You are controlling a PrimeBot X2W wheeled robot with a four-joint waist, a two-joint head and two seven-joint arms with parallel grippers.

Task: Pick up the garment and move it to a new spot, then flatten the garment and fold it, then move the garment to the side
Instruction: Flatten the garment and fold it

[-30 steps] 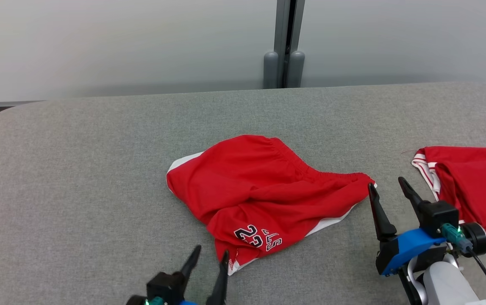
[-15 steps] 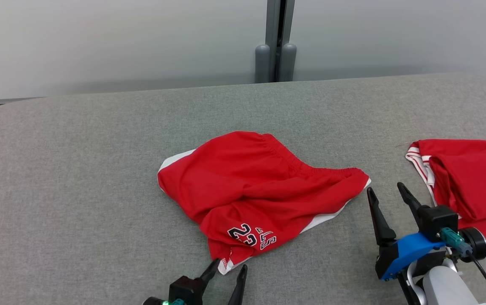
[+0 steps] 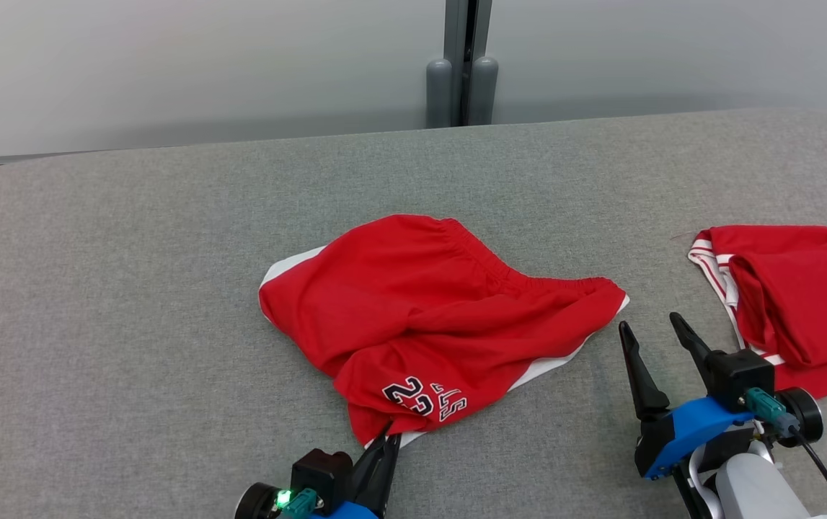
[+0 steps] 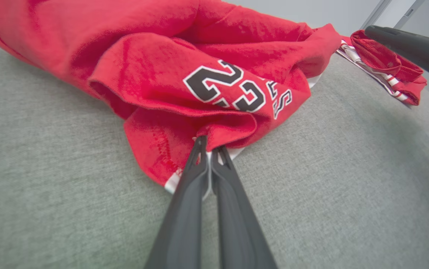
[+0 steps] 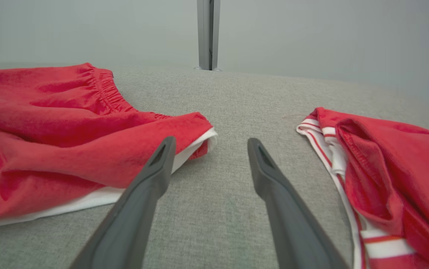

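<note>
Centrally in the frame, the shorts [image 3: 427, 317] lay crumpled on the counter [image 3: 132, 288], their lower hem pinched by the left gripper [image 3: 385, 441] at bottom centre, while the right gripper [image 3: 649, 324] stood spread and empty at lower right.

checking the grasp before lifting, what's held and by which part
Left gripper pinches the red shorts at their near hem corner; right gripper holds nothing.

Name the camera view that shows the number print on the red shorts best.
Left wrist view: the number print sits central, large and sharp, just beyond the left claw pinching the red shorts. The head view has it small and angled. The right wrist view catches the shorts' waistband side instead.
</note>
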